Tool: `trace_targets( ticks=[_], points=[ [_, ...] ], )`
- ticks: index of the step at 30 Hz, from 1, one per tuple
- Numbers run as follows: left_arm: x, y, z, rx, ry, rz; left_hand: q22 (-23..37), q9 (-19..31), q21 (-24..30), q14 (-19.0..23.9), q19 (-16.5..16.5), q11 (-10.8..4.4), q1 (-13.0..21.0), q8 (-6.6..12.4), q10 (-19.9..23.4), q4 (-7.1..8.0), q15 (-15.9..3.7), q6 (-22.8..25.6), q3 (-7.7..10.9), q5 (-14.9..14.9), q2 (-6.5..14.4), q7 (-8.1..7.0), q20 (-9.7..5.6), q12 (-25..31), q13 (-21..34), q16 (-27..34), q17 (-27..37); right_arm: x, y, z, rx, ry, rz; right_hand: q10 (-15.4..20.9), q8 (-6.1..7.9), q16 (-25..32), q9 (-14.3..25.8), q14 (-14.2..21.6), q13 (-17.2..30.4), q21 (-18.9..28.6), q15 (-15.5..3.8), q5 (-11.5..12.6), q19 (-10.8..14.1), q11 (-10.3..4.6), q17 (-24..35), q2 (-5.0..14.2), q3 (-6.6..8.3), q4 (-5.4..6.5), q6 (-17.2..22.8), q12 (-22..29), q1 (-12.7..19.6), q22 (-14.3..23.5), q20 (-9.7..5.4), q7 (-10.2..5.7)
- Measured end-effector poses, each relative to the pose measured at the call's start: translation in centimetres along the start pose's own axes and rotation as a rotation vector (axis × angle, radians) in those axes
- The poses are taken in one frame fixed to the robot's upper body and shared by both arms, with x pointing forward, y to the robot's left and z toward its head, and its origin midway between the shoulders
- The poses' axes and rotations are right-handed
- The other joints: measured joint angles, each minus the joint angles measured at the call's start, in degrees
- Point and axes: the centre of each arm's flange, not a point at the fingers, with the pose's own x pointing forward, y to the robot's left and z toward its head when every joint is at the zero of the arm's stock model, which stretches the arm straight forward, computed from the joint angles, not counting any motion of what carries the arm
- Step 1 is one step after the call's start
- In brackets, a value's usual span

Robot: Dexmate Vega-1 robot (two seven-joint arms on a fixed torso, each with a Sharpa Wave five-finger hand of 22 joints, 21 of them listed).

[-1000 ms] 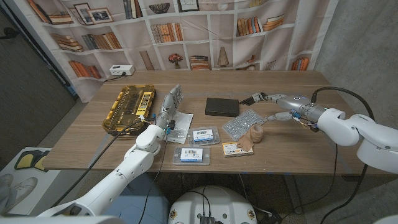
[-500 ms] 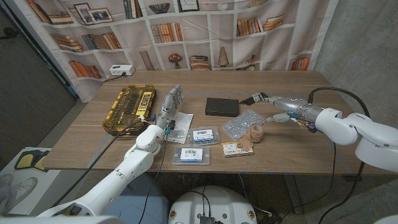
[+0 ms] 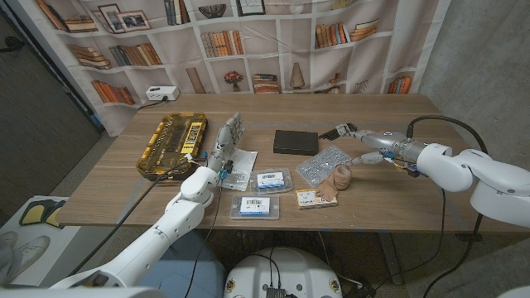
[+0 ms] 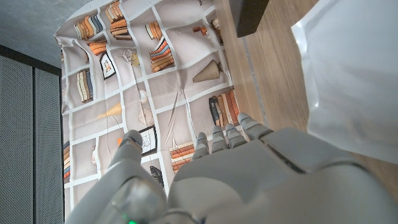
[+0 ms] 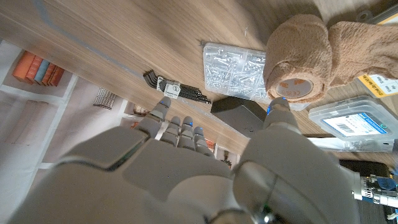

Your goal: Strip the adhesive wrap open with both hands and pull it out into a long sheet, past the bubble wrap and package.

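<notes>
wrap (image 3: pixel 340 178): tan roll on desk (image 3: pixel 389 194), touching clear case of screws, beside package (image 3: pixel 313 198) | right hand (image 3: pixel 370 146): released, fingers spread, thumb tip at the roll | left hand (image 3: pixel 225 139): released, by white bag (image 3: pixel 240 168)

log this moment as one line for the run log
stage: approach | right hand: open, thumb near tan adhesive wrap roll, not gripping | left hand: open, beside white bag | wrap: unstretched
</notes>
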Motion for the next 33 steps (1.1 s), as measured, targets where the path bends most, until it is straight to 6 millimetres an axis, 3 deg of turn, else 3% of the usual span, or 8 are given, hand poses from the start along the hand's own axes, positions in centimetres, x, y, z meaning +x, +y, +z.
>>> trace_targets(
  ticks=[33],
  points=[
    [-0.31,-0.42,-0.30,-0.030,-0.010,-0.004,0.0,0.0,0.0,0.0,0.0,0.00,0.1,0.00,0.0,0.00,0.00,0.0,0.00,0.0,0.1,0.00,0.00,0.0,0.0,0.0,0.0,0.61,0.25,0.91,-0.013,0.002,0.084,-0.5,-0.28,-0.2,0.0,-0.5,0.3,0.0,0.09,-0.6,-0.6,0.09,0.0,1.28,1.34,-0.24,-0.5,-0.2,2.2,0.0,-0.01,0.09]
  ],
)
